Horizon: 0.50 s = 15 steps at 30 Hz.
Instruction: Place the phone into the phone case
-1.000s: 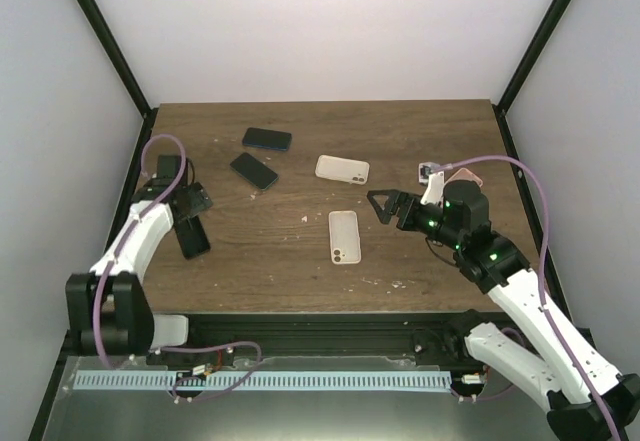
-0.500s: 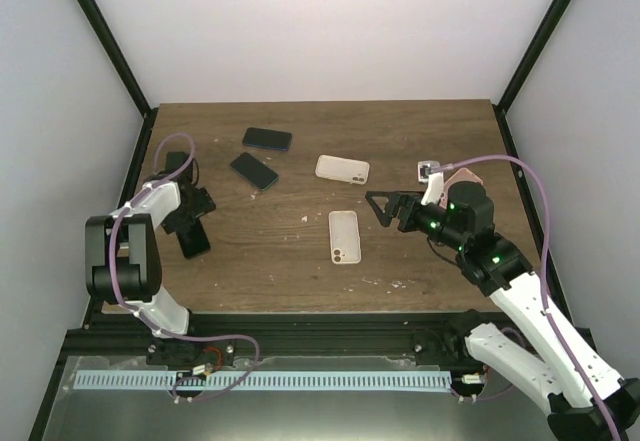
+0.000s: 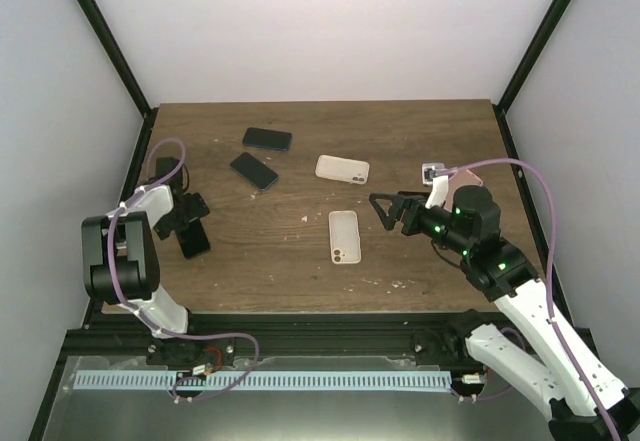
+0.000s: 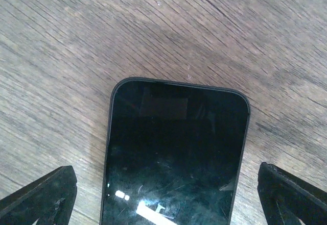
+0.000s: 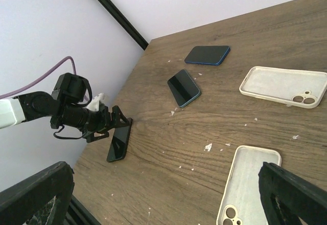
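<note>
Gripping the black phone (image 4: 173, 153) lying flat at the left edge of the table (image 3: 420, 261) needs the left gripper (image 3: 189, 218), jaws apart over it, to drop squarely astride its long sides, while the right gripper (image 3: 384, 207), jaws also apart, hovers right of the near white case (image 3: 343, 236).

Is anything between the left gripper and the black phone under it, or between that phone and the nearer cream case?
Nothing visible. The open left gripper hovers over the glossy black phone unobstructed; only brown wooden table with tiny white specks lies between it and the cream rectangular phone case.
</note>
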Motion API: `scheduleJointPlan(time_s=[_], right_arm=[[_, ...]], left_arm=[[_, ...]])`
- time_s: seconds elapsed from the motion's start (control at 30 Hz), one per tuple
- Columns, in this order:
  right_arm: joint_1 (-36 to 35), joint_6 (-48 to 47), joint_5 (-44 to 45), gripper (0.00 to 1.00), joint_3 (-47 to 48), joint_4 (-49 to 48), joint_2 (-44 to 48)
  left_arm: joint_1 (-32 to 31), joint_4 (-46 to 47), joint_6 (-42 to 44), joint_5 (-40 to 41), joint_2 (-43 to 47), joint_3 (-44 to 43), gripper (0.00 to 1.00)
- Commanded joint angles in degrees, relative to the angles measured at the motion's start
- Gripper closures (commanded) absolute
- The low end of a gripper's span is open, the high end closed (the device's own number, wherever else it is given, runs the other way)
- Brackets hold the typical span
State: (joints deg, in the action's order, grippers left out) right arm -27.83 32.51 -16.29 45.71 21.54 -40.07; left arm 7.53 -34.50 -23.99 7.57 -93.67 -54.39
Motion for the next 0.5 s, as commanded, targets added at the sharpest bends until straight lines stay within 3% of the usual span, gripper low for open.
scheduleJointPlan(time_s=[0.0, 0.47], right_arm=[[0.5, -1.23, 1.45, 0.0, 2.4, 0.87, 1.03], [0.5, -1.22, 2.87, 0.0, 2.86, 1.73, 1.55]], left_arm=[[0.48, 2.07, 0.43, -1.3, -2.21, 0.71, 0.03], [-0.17, 4.08, -2.53, -8.27, -3.02, 3.02, 0.1]])
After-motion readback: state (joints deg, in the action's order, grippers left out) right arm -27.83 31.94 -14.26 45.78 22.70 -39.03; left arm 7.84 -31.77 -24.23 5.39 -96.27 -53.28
